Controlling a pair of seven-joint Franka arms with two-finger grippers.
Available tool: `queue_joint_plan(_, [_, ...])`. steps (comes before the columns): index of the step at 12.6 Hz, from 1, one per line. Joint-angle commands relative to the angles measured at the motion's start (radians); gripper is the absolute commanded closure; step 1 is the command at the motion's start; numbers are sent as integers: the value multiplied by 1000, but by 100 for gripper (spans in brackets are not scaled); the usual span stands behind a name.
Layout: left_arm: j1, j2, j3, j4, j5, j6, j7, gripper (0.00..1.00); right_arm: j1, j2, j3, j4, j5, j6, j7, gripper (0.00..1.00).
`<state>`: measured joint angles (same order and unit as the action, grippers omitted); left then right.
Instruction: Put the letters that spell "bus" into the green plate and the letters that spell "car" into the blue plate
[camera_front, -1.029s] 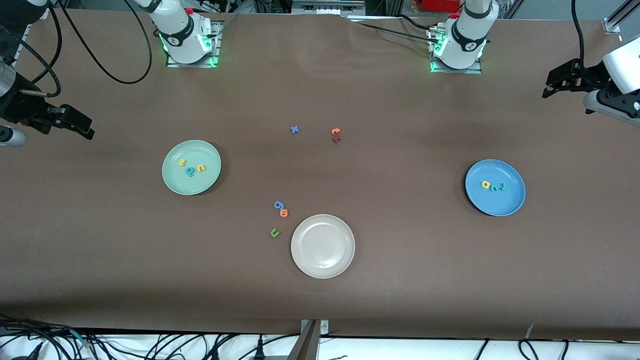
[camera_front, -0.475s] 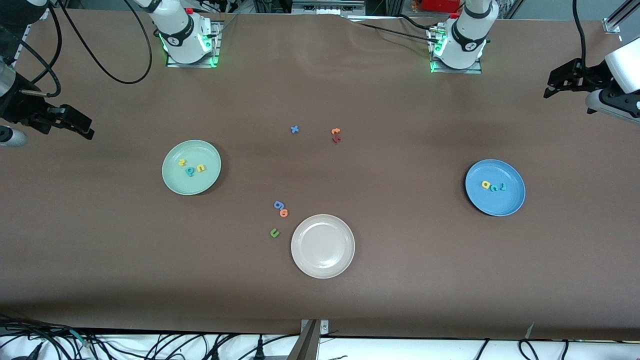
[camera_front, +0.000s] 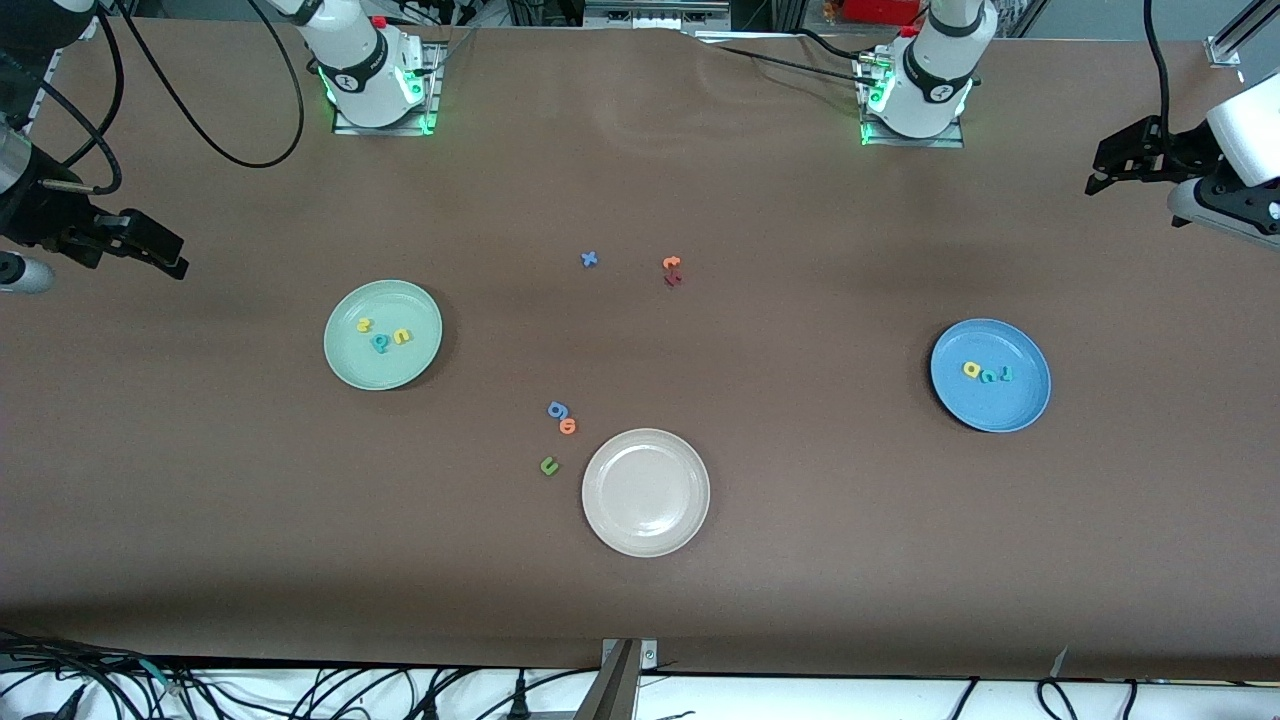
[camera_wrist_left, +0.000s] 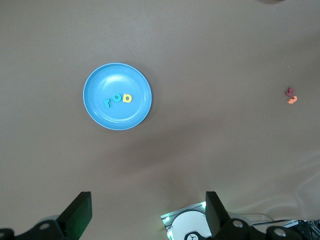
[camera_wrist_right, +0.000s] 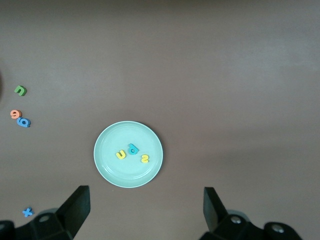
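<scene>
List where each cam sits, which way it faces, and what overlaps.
Front: high across the table, facing both bases; right claw and left claw open, raised at the table ends.
Left wrist: looks down on the blue plate; own open fingers show.
Right wrist: looks down on the green plate; own fingers show.
Shared: each plate also appears in front.

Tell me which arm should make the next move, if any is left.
Neither. The bus letters lie in the green plate, the car letters in the blue plate; left gripper and right gripper wait open.

A beige-white plate (camera_front: 645, 492) sits near the green "u" (camera_front: 548, 466), orange "e" (camera_front: 568, 427) and blue "g" (camera_front: 557, 410).
</scene>
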<state>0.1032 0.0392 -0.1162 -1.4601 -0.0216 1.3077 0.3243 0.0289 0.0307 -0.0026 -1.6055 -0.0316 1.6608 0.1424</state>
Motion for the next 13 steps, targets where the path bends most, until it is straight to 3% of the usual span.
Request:
queue_joint_plan(1, [12, 2, 4, 23, -20, -24, 6, 0, -1, 8, 1, 22, -7, -9, 11, 0])
queue_joint_plan(7, [10, 4, 1, 21, -8, -22, 4, 0, -3, 17, 1, 22, 53, -15, -33, 0])
queue_joint_plan(13, [3, 5, 0, 23, 0, -25, 6, 0, 2, 32, 6, 22, 52, -10, -46, 0])
